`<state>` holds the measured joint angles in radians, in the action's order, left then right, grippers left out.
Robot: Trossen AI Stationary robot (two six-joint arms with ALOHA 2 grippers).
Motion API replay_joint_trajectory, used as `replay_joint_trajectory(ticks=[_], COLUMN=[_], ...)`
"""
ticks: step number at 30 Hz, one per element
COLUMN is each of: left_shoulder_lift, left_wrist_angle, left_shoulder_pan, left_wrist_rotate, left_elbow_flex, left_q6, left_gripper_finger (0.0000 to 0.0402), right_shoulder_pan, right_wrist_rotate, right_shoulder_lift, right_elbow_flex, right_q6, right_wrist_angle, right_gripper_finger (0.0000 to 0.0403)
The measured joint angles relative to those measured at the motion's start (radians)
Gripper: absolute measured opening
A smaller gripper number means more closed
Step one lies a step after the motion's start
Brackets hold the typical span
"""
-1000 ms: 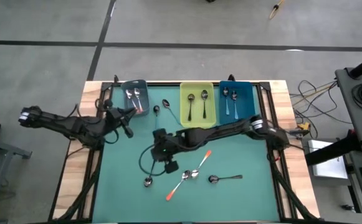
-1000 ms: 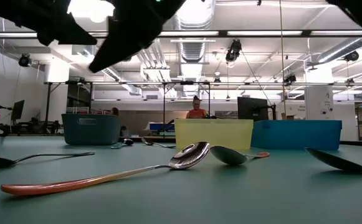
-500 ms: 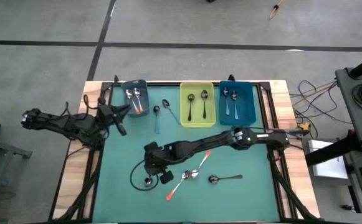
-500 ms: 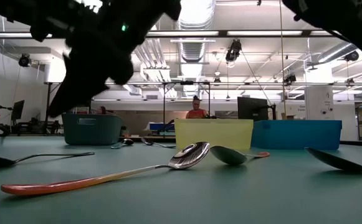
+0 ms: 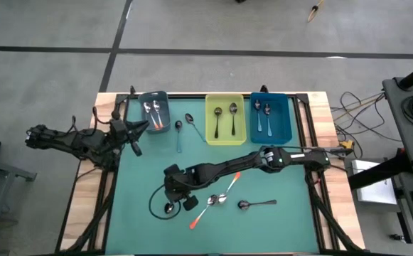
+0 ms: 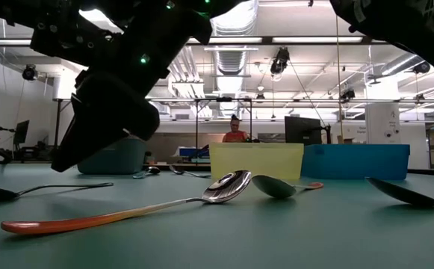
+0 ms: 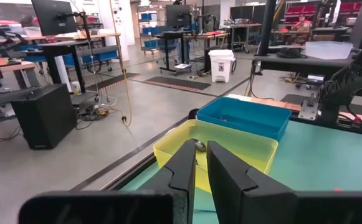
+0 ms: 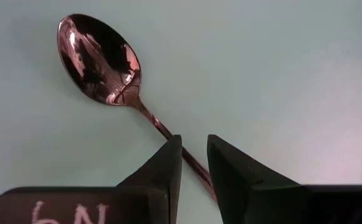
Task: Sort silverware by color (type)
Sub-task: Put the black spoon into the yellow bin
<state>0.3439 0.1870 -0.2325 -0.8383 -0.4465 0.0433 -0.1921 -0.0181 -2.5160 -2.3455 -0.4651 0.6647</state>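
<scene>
While six spoons already lie in the grey [image 5: 153,101], yellow [image 5: 226,131] and blue [image 5: 270,132] bins, about six wait on the green counter [image 5: 284,178]. Well away from the grey bin, the right tool [image 8: 193,163] narrowly straddles a dark-handled spoon [image 8: 100,59], perhaps pinching; the left tool [image 7: 200,163] is pressed together, empty.

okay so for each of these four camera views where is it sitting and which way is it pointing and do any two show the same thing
High view: overhead, straight down; both arms, three bins, green mat.
Low view: at mat height, looking level toward the bins; right arm looms above the orange-handled spoon.
Left wrist view: forward past the left tool, over the yellow bin.
Right wrist view: down past the right tool at a dark-handled spoon.
Shared: high view shows that same spoon under the right tool.
</scene>
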Motion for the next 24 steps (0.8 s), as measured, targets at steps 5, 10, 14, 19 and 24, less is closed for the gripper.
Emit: replay_joint_trajectory(ticks=[5,10,14,19,24], left_shoulder_lift=[0.0,0.0,0.0,0.002,0.002], left_wrist_angle=[0.0,0.0,0.0,0.001,0.001], left_shoulder_pan=[0.0,0.0,0.0,0.0,0.0], left_wrist_rotate=[0.0,0.001,0.001,0.004,0.004], left_elbow_flex=[0.0,0.0,0.0,0.0,0.0], left_q6=[0.0,0.0,0.0,0.0,0.0], left_gripper_finger=[0.0024,0.0024,0.0024,0.0024,0.0024], right_shoulder_pan=[0.0,-0.001,-0.002,0.009,0.032], right_wrist_rotate=[0.0,0.044,0.097,0.11,0.169], right_shoulder_lift=[0.0,-0.003,-0.02,-0.031,-0.038], right_elbow_flex=[0.0,0.0,0.0,0.002,0.003], right_q6=[0.018,0.02,0.021,0.02,0.021], right_wrist_angle=[-0.017,-0.042,-0.054,-0.054,-0.068], right_gripper_finger=[0.0102,0.0155,0.0165,0.0159,0.0151])
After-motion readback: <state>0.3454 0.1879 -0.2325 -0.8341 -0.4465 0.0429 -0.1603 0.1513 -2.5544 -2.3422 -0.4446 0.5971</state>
